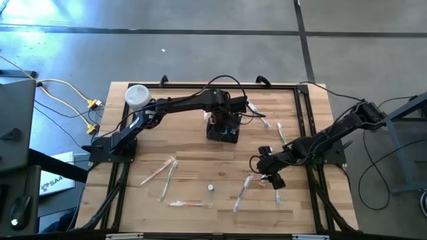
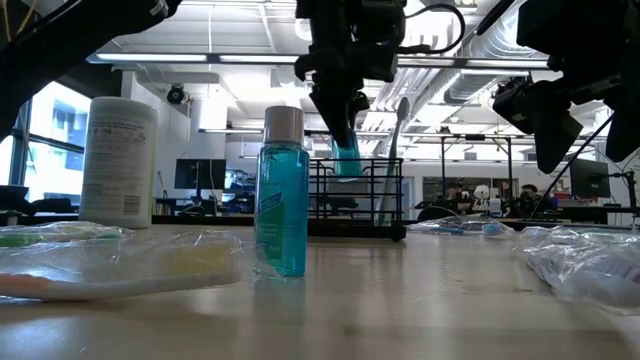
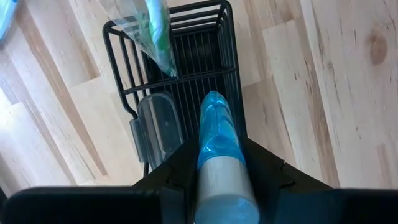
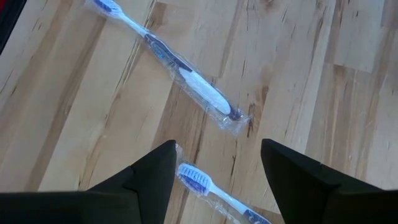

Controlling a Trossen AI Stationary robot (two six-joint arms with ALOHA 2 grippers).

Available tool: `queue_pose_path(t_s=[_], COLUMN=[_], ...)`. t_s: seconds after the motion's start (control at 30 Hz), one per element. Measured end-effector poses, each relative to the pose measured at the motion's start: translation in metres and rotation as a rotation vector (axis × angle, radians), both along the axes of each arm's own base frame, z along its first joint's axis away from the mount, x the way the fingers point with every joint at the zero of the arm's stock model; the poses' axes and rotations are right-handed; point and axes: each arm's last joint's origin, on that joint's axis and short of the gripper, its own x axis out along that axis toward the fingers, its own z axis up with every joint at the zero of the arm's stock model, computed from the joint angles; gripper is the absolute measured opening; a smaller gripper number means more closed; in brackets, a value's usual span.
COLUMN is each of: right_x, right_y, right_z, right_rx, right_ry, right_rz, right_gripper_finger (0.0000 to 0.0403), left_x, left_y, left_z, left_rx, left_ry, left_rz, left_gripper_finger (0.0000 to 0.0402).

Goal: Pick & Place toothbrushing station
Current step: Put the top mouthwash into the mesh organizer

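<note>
Wood-plank table [image 1: 200, 143] w/ black frame along its edges; white cylindrical container [image 1: 137, 96] stands at the far left corner, and in the low view it's left of an upright blue-liquid bottle [image 2: 281, 195] w/ grey cap. Wrapped toothbrushes lie scattered: a pair [image 1: 162, 172] front-left, one [image 1: 188, 204] near the front edge, one [image 1: 242, 193] front-centre, one [image 1: 280, 133] right of centre; the upright bottle [image 1: 210, 188] sits betw. them. Yellow cables [image 1: 67, 100] run over the floor left of the table.
</note>
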Motion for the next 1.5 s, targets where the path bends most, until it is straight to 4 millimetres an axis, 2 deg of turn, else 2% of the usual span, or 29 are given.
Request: queue_pose_path(t_s=[0.27,0.73,1.5], right_x=[0.000,0.000,0.000], right_y=[0.000,0.000,0.000], right_z=[0.000,0.000,0.000], right_rx=[0.000,0.000,0.000], right_ry=[0.000,0.000,-0.001], right_rz=[0.000,0.000,0.000], right_gripper_finger=[0.0229,0.0229,0.0229], left_x=[0.003,0.010,0.012], left_y=[0.002,0.010,0.013], left_z=[-0.007,-0.030,-0.028], left_rx=[0.001,-0.037,-0.059], left_ry=[0.012,0.061,0.015], left_rz=[-0.006,-0.012,-0.020], left_gripper_finger=[0.0086,0.0086,0.0086])
